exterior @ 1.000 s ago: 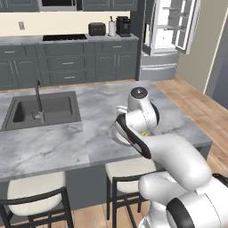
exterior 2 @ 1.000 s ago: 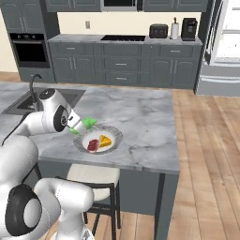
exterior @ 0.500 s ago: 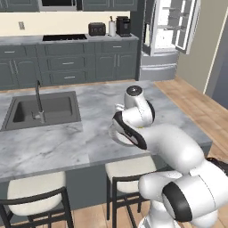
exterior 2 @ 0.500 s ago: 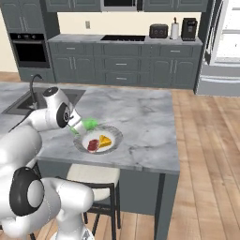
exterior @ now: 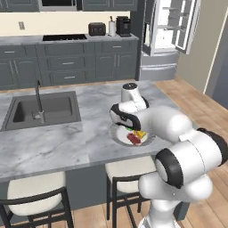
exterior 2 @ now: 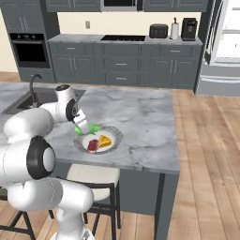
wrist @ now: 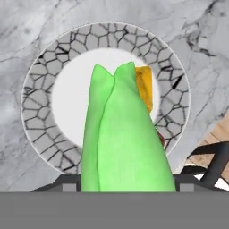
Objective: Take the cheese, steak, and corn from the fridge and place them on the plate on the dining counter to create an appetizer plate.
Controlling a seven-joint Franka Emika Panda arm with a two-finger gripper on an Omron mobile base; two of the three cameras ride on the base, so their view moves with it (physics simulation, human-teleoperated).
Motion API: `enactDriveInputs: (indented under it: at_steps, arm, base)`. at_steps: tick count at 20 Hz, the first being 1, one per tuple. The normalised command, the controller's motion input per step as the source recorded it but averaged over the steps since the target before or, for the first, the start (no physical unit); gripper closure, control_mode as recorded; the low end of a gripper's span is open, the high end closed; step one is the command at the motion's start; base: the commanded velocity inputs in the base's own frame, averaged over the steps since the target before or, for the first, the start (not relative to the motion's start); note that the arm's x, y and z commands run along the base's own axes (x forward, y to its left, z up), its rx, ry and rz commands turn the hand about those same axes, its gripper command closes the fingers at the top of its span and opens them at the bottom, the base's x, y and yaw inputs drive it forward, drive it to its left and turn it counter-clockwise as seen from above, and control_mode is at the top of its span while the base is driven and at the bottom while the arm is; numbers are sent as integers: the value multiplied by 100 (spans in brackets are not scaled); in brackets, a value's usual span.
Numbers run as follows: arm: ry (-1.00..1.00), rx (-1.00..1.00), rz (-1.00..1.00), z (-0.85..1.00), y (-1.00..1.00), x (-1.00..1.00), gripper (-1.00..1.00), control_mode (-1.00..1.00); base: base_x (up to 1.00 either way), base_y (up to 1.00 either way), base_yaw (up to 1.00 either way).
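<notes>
- The gripper (exterior 2: 83,128) had the corn (wrist: 125,138) held between its jaws, which stood about as wide apart as the corn is thick (its finger tips were hidden behind the green).
- In the hand view the corn ran straight out from the jaws, its long side going the same way the hand looked, and its far tip pointed at the white middle of the plate (wrist: 44,67).
- So the plate lay right under and ahead of the corn. I think the next move only needed the hand to go down a little and let go.
- The cheese (exterior 2: 105,139) and the steak (exterior 2: 93,145) already sat on the plate, side by side, on the part nearest the counter's edge.
- The corn hung over the other part of the plate, the side away from the edge, where some white was bare.
- I could not tell if the corn touched the plate or hung just above it.
- The plate sat on the dining counter (exterior 2: 140,117), near the edge with the stools, and the sink (exterior: 42,109) was well off to the robot's left.
- The fridge (exterior: 167,35) stood far back with a door open (nothing more to fetch from it, I would guess).
</notes>
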Motion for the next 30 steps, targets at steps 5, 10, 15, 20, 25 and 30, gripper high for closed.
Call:
enactDriveInputs:
  at_steps: [5, 10, 15, 20, 25, 30]
  arm:
    - [3, 0, -2, -33, 16, 48, 100, -100]
    - [0, 0, 0, -54, 0, 36, 100, -100]
    - [0, 0, -2, -49, 0, 33, 100, -100]
    - [-9, -3, -3, -34, 0, 51, 100, -100]
    - [-9, -4, -5, -13, -8, 23, -100, -100]
    - [0, 0, -6, -1, -27, 0, -100, -100]
  base:
    - [0, 0, 0]
    - [0, 0, 0]
    - [0, 0, 0]
    - [0, 0, 0]
    - [0, 0, 0]
    - [0, 0, 0]
